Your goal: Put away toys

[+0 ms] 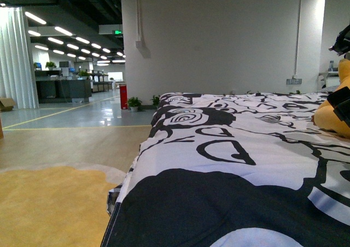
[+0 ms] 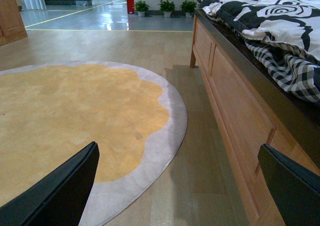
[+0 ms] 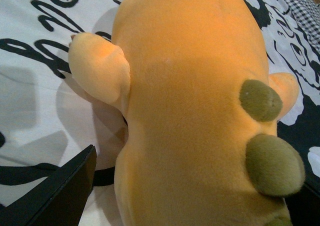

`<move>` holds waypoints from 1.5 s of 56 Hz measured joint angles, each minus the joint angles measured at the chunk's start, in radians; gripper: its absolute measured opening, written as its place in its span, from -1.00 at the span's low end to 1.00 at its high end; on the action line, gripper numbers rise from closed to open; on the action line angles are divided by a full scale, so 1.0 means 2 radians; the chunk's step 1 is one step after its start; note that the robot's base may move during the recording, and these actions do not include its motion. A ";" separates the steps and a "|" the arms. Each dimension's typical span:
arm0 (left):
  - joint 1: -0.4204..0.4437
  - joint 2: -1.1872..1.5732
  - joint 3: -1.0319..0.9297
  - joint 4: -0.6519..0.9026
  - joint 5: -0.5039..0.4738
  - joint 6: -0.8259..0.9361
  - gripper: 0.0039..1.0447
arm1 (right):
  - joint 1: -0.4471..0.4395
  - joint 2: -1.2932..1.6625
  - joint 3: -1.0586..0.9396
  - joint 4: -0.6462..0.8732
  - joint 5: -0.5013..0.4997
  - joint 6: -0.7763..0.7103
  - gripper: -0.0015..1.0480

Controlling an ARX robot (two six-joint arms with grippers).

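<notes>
We are looking at the plush toy (image 3: 190, 111), a soft orange-yellow animal with a stubby limb and two round olive pads (image 3: 260, 100), lying on the bed at the far right of the scene (image 1: 330, 117). Its pile is looking short and velvety. The right gripper (image 3: 197, 186) is straddling it with jaws spread, and the one finger (image 3: 60, 196) in view is standing clear of the fabric. The smooth black-and-white bed cover (image 1: 229, 148) is lying under it. The left gripper (image 2: 177, 151) is hanging released and empty over the wooden floor (image 2: 195, 176), between the scalloped yellow rug (image 2: 75, 111) and the wooden bed frame (image 2: 235, 111).
</notes>
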 joint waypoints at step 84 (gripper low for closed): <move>0.000 0.000 0.000 0.000 0.000 0.000 0.88 | -0.022 -0.158 -0.125 0.117 -0.270 0.068 -0.86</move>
